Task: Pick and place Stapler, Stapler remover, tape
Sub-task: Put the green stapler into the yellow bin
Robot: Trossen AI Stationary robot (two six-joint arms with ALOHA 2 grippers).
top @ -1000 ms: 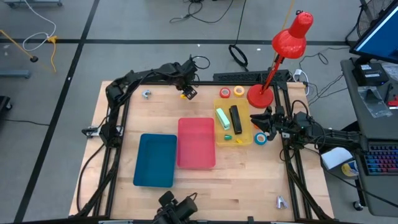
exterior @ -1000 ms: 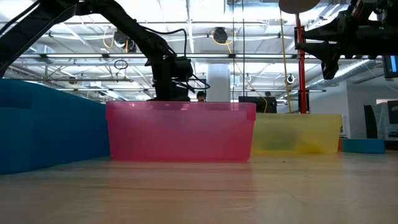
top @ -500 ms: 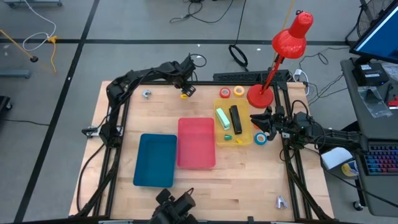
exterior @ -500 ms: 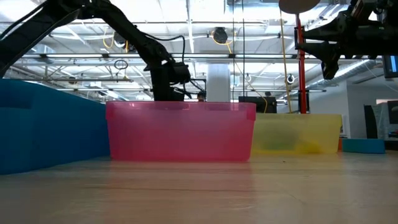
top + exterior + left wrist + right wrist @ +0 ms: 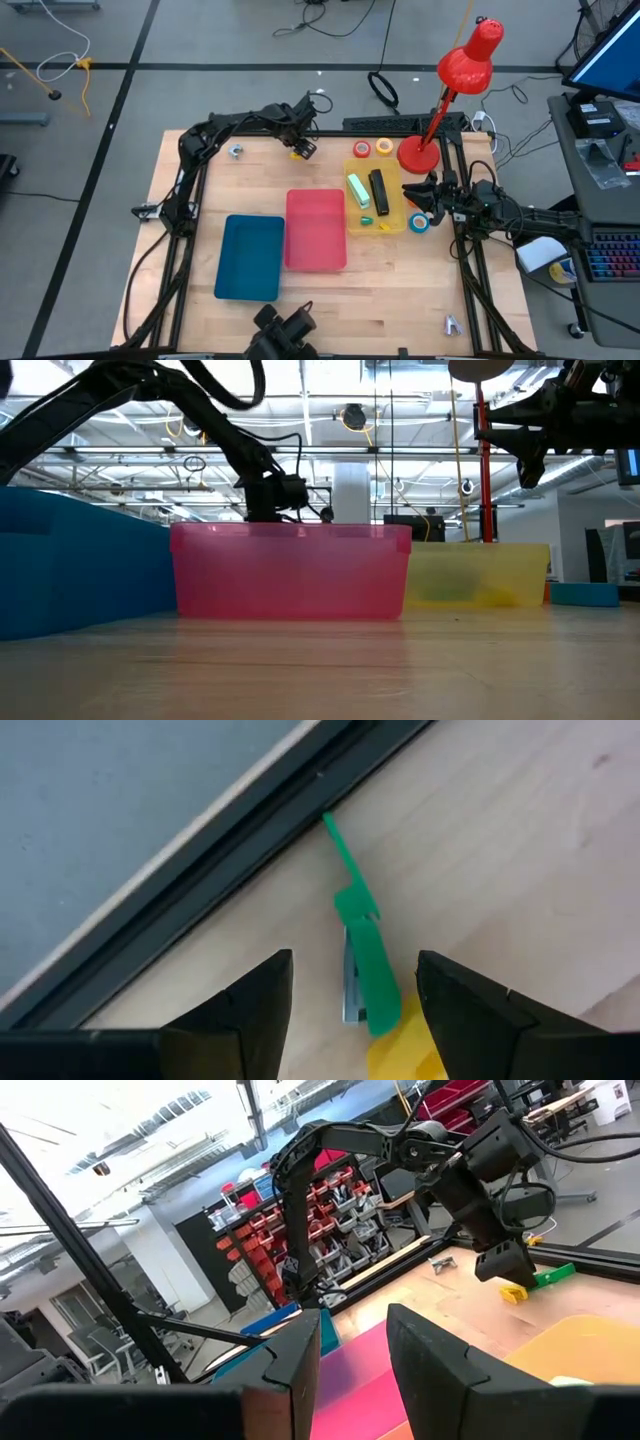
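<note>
A green and yellow stapler remover (image 5: pixel 365 950) lies flat on the wood near the table's far rail; it also shows in the high view (image 5: pixel 303 150). My left gripper (image 5: pixel 350 1005) is open right above it, one finger on either side, touching nothing. My right gripper (image 5: pixel 424 196) is open and empty above the right end of the yellow tray (image 5: pixel 397 225). In that tray lie a green stapler (image 5: pixel 357 190) and a black stapler (image 5: pixel 379 190). A red tape roll (image 5: pixel 361 150) and a yellow one (image 5: pixel 384 147) lie behind the tray, a blue one (image 5: pixel 420 222) to its right.
A pink tray (image 5: pixel 316 230) and a blue tray (image 5: pixel 250 257) stand mid-table, left of the yellow tray. A red lamp's base (image 5: pixel 418 155) stands at the far right. Small metal pieces lie at the far left (image 5: pixel 235 151) and the near right (image 5: pixel 452 323).
My left arm has shifted its pose a little, while its gripper stays over the stapler remover by the far edge. The remover lies where it was.
</note>
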